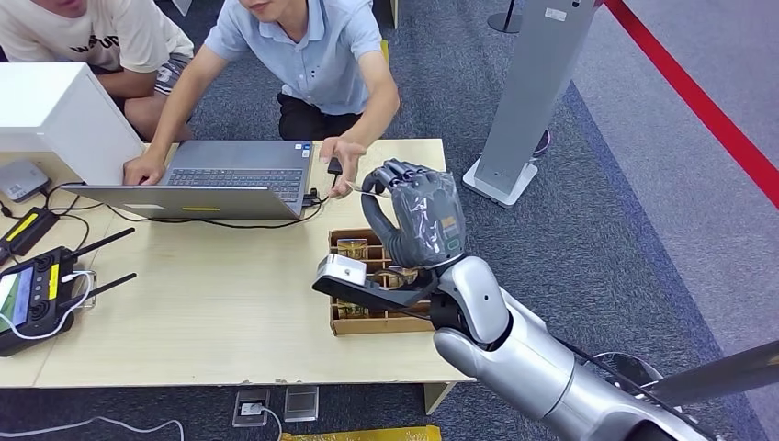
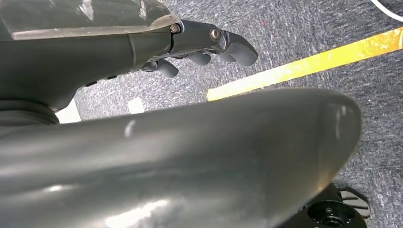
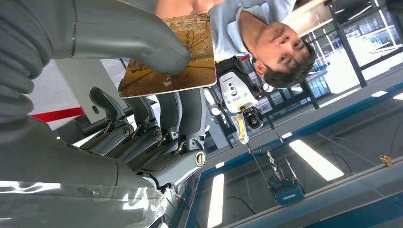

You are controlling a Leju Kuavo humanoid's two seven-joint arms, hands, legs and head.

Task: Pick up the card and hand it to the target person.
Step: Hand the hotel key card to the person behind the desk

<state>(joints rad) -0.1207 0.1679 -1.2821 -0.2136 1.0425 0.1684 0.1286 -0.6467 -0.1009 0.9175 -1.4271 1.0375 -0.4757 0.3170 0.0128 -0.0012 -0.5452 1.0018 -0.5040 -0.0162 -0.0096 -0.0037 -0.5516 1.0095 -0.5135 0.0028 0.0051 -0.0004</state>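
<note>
My right hand is raised above the table's right end. It pinches a golden-brown card between its thumb and fingers. In the head view the card shows edge-on as a thin strip pointing toward the person in a light blue shirt. That person's hand reaches over and touches the card's far edge, and their fingers lie at that edge in the right wrist view. My left hand hangs over grey carpet, its fingers loosely bent and holding nothing.
Below my right hand sits a wooden box of more cards. An open laptop, a white box and a black remote controller occupy the table. A second person sits far left. A grey stand rises at the right.
</note>
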